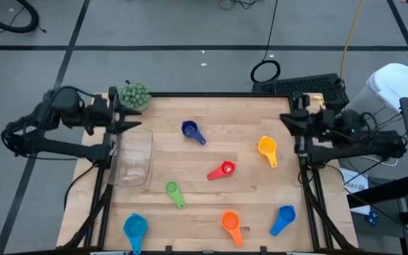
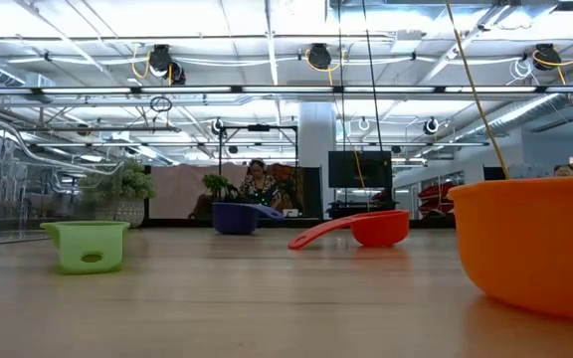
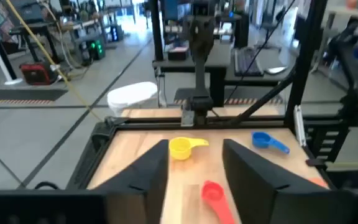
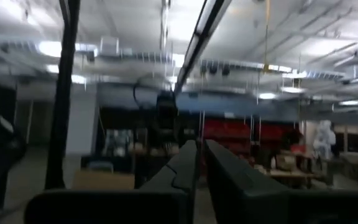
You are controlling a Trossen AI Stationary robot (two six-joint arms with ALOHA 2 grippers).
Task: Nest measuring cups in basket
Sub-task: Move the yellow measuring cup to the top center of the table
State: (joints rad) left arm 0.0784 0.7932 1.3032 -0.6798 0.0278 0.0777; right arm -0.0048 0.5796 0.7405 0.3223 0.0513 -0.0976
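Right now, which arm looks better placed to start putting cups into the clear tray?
Probably left: its claw is open right beside the basket, with the dark blue cup nearby. The right claw is moving across the table.

**Cups scattered, basket holds none**

I see the basket (image 1: 134, 157), clear plastic, lying at nine o'clock on the table. Loose around it: dark blue cup (image 1: 190, 130) at twelve, yellow cup (image 1: 267, 149) at two, red cup (image 1: 222, 170) at centre, green cup (image 1: 174, 192) at seven, orange cup (image 1: 231, 224) at six, light blue cups at five (image 1: 284, 217) and eight (image 1: 134, 228). All rest separately.
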